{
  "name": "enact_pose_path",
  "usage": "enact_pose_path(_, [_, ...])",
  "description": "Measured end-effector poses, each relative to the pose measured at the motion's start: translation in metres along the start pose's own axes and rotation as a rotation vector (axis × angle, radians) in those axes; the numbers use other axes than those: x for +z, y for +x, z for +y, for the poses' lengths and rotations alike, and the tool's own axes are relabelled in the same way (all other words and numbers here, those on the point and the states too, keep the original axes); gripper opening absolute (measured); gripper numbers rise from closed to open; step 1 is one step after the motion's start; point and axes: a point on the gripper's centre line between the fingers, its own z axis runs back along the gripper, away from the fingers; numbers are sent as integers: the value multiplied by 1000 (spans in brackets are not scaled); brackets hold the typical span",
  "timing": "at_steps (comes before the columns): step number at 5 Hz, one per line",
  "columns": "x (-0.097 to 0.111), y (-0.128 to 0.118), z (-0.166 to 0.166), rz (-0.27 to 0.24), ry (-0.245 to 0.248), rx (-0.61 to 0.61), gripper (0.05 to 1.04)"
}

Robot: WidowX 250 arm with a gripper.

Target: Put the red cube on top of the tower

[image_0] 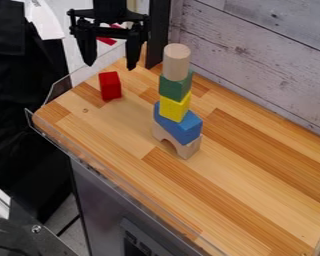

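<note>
Striped wood counter [122, 125]: red block [110, 86] upright, taller than wide.

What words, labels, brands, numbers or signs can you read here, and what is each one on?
None can be read.
Panel on the cabinet front below the tabletop: dark shapes, too blurred to tell whether they are writing.
Red marks behind the gripper: too unclear to tell whether they are print.
Red block and block tower: no lettering that I can make out.
</note>
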Motion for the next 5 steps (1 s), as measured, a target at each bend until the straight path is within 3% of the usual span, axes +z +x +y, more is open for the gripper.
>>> enact_pose_path(1, [-12, -3, 0, 41, 3, 1, 999])
enact_pose_path(3, [-20, 1, 8, -10, 6, 219, 998])
enact_pose_path(4, [-20, 5, 10, -30, 0, 242, 998])
enact_pose_path(5, [-29, 7, 11, -18, -9, 251, 998])
